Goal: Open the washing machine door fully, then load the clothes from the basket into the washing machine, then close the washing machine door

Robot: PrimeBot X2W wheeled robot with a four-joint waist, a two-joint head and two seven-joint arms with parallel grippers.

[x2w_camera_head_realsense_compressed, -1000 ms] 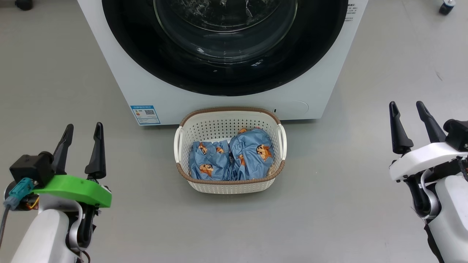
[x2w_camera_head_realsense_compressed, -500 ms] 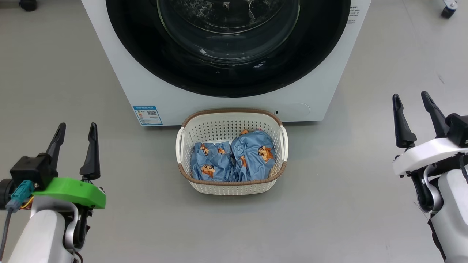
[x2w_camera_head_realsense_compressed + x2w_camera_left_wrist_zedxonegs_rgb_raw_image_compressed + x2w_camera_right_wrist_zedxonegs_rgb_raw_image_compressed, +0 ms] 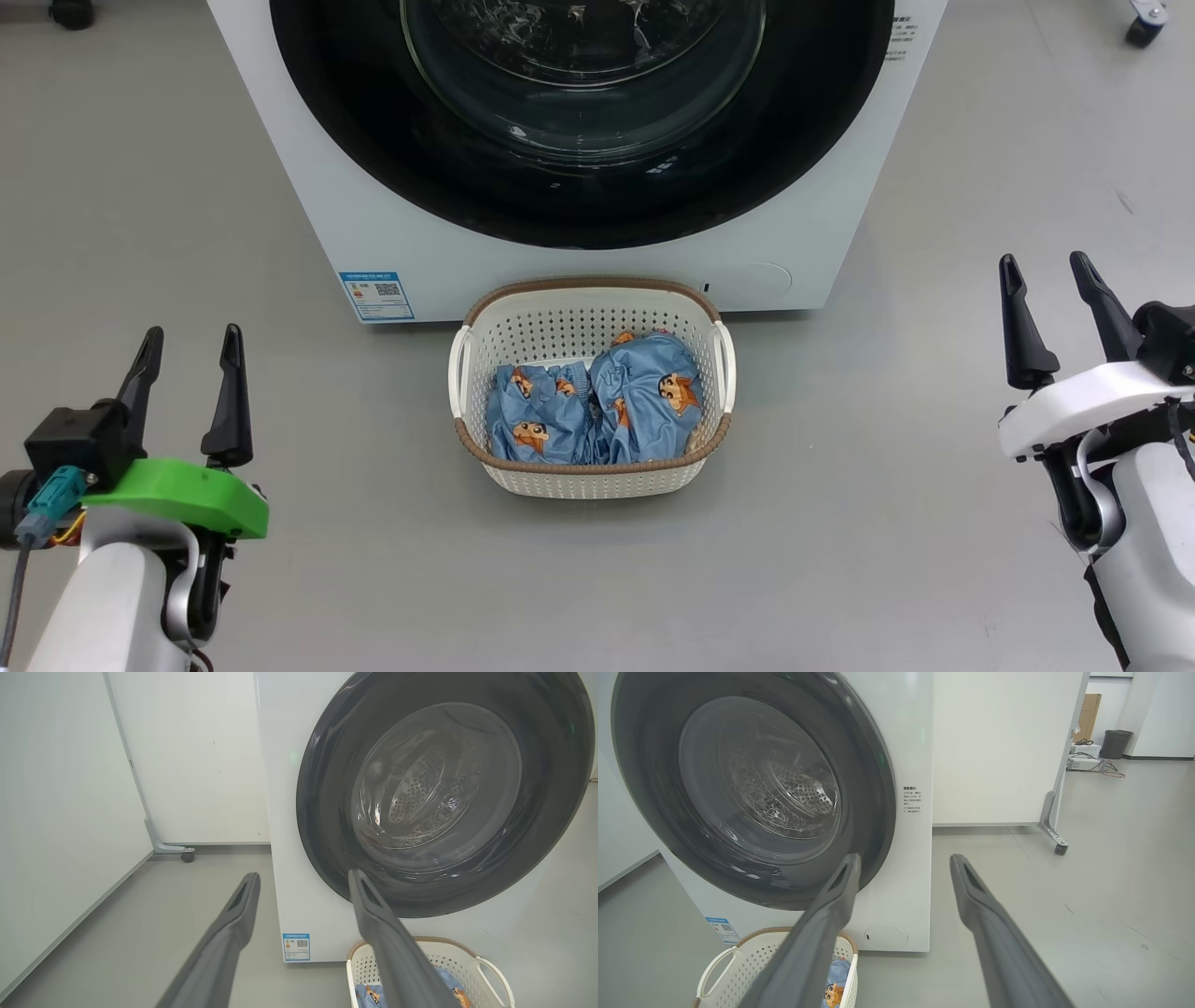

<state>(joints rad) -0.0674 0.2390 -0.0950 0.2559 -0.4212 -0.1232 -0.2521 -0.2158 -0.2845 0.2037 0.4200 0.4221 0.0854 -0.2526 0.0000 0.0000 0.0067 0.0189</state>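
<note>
We see the washing machine door (image 3: 373, 149) shut, seemingly flush, on the washing machine (image 3: 803, 252), with the basket (image 3: 586, 283) just before it holding the clothes (image 3: 597, 406). Our left gripper (image 3: 192, 330) and right gripper (image 3: 1042, 259) flank the basket, jaws spread wide, holding nothing.

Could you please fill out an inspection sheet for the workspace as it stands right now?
Surface: grey floor, a few faint marks.
Job's things: washing machine door shut on the washing machine; basket on the floor just before it, holding the clothes.
Clutter: dark bin and cardboard box, far back.
Pincers: left pincer open, empty; right pincer open, empty; both apart from the basket.
Cables: grey cable with teal plug at the left wrist; loose cables near the bin.
Surroundings: white partitions on casters.
</note>
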